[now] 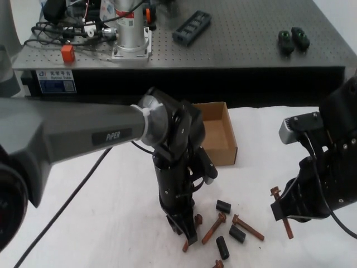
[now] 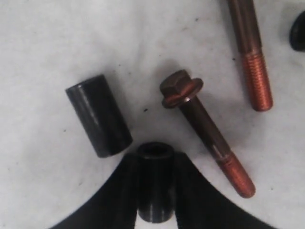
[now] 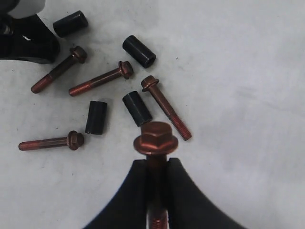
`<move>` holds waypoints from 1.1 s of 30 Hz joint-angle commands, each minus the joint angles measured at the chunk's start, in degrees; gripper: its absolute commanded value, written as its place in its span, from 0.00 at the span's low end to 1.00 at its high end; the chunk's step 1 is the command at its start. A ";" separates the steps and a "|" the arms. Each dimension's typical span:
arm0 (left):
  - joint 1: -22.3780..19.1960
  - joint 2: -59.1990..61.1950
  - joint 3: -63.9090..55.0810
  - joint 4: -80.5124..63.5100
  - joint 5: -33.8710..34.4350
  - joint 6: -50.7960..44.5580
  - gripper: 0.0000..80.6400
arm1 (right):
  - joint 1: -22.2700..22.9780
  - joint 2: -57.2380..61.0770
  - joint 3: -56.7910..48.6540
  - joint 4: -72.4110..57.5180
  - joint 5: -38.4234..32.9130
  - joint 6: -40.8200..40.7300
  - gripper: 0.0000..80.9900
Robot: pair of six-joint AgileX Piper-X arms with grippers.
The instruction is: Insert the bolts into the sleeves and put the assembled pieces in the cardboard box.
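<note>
Clamped in left jaws: sleeve (image 2: 155, 183), open bore poking past the tips, low over the counter (image 1: 111, 234), just in front of the box (image 1: 223, 155). Gripped by the shank in right jaws: bolt (image 3: 155, 143), head beyond the tips, off to the right of the box and clear of the counter. Between them, in front of the box: loose bolts (image 3: 100, 78) and loose sleeves (image 3: 139, 51).

Likely the mating step. Lift the sleeve clear of the loose pieces first. Turn its bore toward the bolt's threaded end. Line up both axes before closing in, then slide slowly up to the flange. No pushing at an angle, for fear of threads catching on the rim.
</note>
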 commanded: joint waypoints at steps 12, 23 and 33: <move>3.05 -25.37 17.34 -23.07 15.77 -22.45 0.01 | 1.01 -9.08 8.70 -41.10 -18.12 27.11 0.03; 2.87 -45.38 41.43 -61.26 37.29 -35.63 0.01 | 10.79 -8.08 14.67 -73.70 -19.49 46.76 0.03; 2.87 -46.19 41.42 -61.25 36.84 -37.26 0.01 | 11.64 -8.08 14.67 -68.96 -20.71 43.13 0.03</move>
